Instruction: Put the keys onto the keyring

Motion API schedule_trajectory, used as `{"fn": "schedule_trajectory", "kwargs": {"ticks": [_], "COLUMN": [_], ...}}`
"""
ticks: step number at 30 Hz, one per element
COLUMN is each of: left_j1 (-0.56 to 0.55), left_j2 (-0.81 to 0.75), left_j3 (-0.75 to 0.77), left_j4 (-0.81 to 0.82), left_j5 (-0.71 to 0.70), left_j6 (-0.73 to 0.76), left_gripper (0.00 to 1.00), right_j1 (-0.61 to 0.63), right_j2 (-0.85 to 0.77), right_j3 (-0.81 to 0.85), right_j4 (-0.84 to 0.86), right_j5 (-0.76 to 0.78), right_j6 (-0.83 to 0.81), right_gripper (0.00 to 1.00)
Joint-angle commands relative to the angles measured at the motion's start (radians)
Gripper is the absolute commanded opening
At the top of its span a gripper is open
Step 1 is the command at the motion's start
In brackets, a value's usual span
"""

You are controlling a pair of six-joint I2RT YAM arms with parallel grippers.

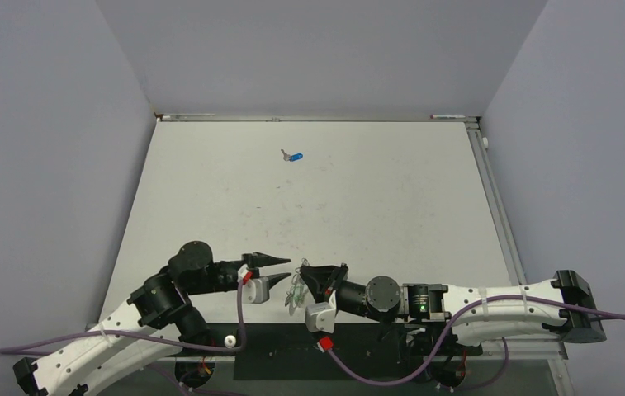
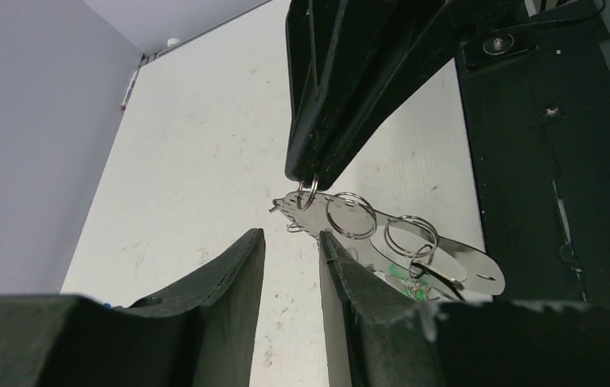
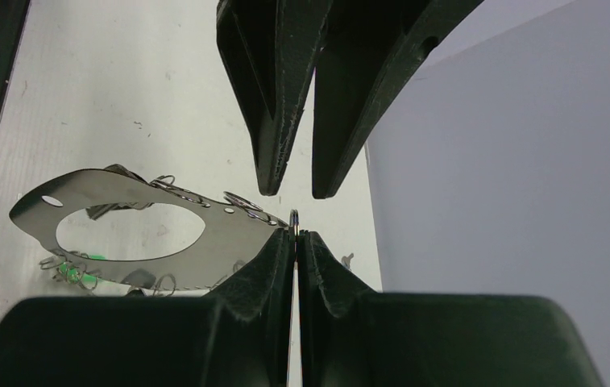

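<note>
Our right fingers (image 3: 279,251) pinch the keyring (image 3: 229,230) over the near bench (image 1: 375,206); our left fingers (image 2: 245,258) stand narrow, empty. We should centre them on its ring; the blue key (image 1: 295,156) lies far off.

You're looking at a keyring (image 3: 233,232) of mirror-polished flat metal strung with shiny wire rings. The left gripper (image 2: 292,235) and right gripper (image 3: 295,234) are matt black plastic with grainy edges. The table (image 1: 375,190) under the keyring is matt off-white and scuffed. Beyond the keyring, the blue key (image 1: 294,156) has a glossy plastic cap.
</note>
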Motion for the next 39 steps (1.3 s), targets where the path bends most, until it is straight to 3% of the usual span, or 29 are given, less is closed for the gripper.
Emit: {"fn": "schedule_trajectory", "kwargs": {"ticks": [1, 9, 31, 39], "left_j1": [-0.003, -0.005, -0.005, -0.005], "left_j2": [0.017, 0.023, 0.028, 0.035], "left_j3": [-0.003, -0.018, -0.046, -0.048], "left_j4": [0.089, 0.124, 0.147, 0.15], "left_j5": [0.005, 0.027, 0.051, 0.06], "left_j6": [-0.001, -0.013, -0.015, -0.016], "left_gripper": [0.28, 0.23, 0.24, 0.1], "right_j1": [0.008, 0.008, -0.036, -0.05], "right_j2": [-0.022, -0.005, 0.069, 0.079], "right_j3": [0.014, 0.02, 0.04, 0.038], "right_j4": [0.067, 0.079, 0.159, 0.181], "right_j5": [-0.019, -0.024, -0.049, -0.08], "right_j6": [0.016, 0.021, 0.033, 0.045], "right_gripper": [0.05, 0.05, 0.05, 0.05]}}
